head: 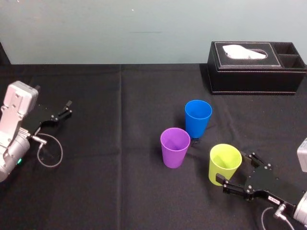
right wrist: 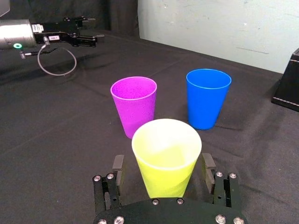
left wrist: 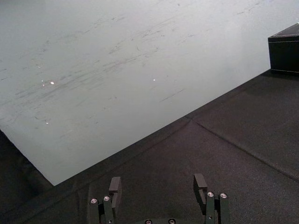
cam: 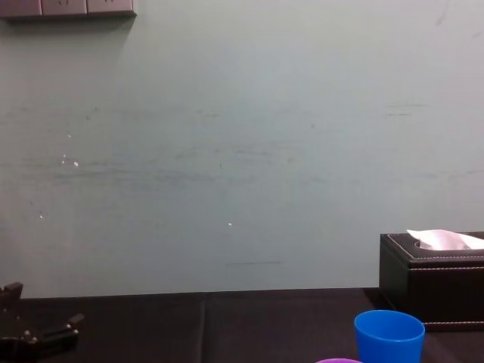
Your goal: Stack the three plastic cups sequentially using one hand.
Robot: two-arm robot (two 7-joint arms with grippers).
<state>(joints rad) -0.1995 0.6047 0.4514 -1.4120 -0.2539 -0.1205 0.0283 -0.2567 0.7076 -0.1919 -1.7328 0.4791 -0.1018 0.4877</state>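
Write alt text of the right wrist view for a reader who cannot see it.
The open right gripper straddles the yellow-green cup on the black table. The purple cup and blue cup stand beyond; the left gripper is farther off.

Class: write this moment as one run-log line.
right gripper: open, straddling yellow-green cup | left gripper: open, parked far left | purple cup, blue cup: upright, separate, unstacked | phase: pre-grasp

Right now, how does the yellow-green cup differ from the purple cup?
The yellow-green cup stands between the open fingers of the right gripper; the purple cup stands free. The yellow-green cup is nearest the robot; the purple cup sits farther out and to its left. Both are upright, mouth up, of the same tapered shape. The left gripper idles far left.
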